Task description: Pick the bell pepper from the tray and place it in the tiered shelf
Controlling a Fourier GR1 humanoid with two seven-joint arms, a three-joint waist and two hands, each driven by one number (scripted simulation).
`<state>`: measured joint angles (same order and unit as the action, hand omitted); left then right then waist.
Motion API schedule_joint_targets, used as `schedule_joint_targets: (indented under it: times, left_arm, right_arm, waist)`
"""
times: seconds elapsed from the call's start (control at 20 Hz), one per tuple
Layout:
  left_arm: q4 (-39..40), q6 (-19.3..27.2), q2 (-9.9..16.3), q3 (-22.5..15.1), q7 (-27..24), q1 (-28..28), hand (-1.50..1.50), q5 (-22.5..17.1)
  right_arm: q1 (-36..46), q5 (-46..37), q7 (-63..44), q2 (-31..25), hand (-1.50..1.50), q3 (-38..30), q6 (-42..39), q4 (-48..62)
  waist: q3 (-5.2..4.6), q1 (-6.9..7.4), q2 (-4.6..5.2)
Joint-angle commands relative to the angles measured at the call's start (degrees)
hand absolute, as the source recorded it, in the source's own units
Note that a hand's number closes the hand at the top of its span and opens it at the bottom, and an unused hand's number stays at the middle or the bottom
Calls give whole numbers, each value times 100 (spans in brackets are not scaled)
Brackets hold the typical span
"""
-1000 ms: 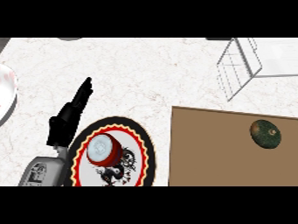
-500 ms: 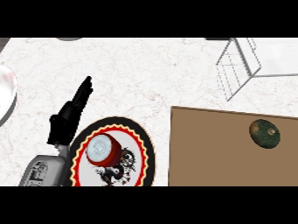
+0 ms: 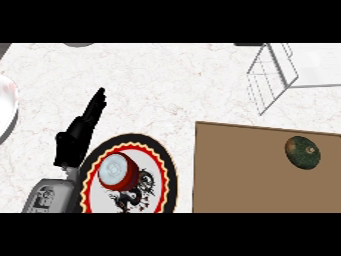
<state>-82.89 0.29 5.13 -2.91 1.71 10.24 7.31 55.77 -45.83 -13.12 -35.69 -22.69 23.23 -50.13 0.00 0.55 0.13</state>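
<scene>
Currently my left hand [image 3: 75, 137] rests with fingers straight, holding nothing, beside the patterned plate [image 3: 162, 165]; my right hand is out of view. Bell pepper [image 3: 303, 152], red, is at the wire tiered shelf [image 3: 276, 75]. Judged light, rigid, smooth-skinned: grasp around its widest girth.

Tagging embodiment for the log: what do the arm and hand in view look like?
Only the left arm shows: a grey, boxy forearm with darker panel detail, ending in an all-black hand with slim black fingers. No cables, sleeves or legible markings show. The right arm is out of view.
</scene>
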Motion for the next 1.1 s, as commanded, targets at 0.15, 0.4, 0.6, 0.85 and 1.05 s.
schedule_joint_targets:
  times: [0.15,0.4,0.6,0.85,1.05]
  left_arm:
    - [28,41,-72,37,51,26,0,24]
    - [7,84,-124,-25,-111,-185,0,111]
    - [120,-119,44,113,-389,-223,0,8]
    - [-117,-63,-111,19,79,-58,0,-13]
    - [-190,-92,45,58,95,-165,0,68]
  right_arm:
    - [-215,740,9,115,-150,-283,-143,-421]
    - [-234,1356,183,-39,-150,-469,-612,-575]
    - [190,1575,-155,-276,-150,-419,-1018,-683]
    - [590,2179,-214,-614,-150,-1104,-838,-517]
    - [715,2201,-827,-741,-150,-1354,-322,-825]
  waist:
    - [-1,-54,-19]
    - [-2,-64,-21]
    - [-4,-51,-19]
    - [2,-52,-19]
    - [-2,-46,-35]
